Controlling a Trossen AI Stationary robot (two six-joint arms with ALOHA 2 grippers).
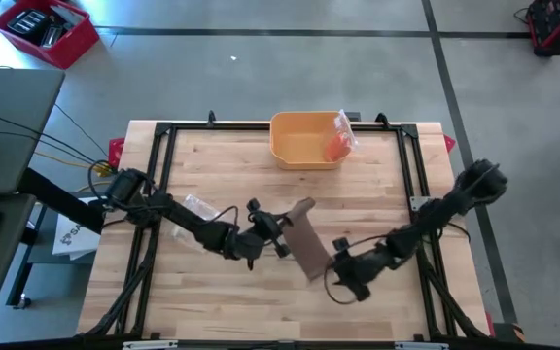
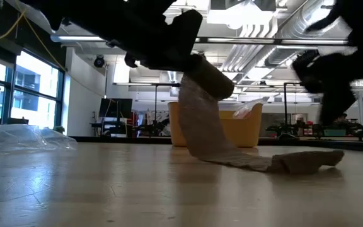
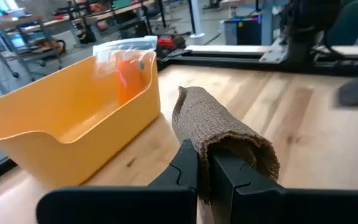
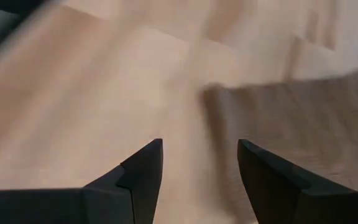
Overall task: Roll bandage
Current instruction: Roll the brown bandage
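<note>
A tan bandage point(image 1: 307, 243) is partly rolled. Its rolled part point(image 3: 219, 134) is held above the table in my left gripper point(image 3: 207, 183), which is shut on it near the table's middle. From the roll point(image 2: 210, 79) a flat strip slopes down to the wood, and its free end point(image 2: 307, 162) lies crumpled on the table. My right gripper point(image 4: 201, 168) stands open just above the table at the strip's lower end point(image 4: 291, 124), touching nothing that I can see. My left gripper pinches the roll's near open end point(image 3: 211, 163) between its two fingers, which come in almost level from the table's left side and lie along the roll. The roll is lifted clear. The unrolled strip hangs below it, slack, with its tail on the table.
A yellow bin point(image 1: 304, 139) stands at the far edge with a clear bag holding something orange point(image 3: 126, 68) leaning on its rim. A crumpled clear plastic bag point(image 1: 198, 206) lies under the left arm. Bare wood lies toward the near edge.
</note>
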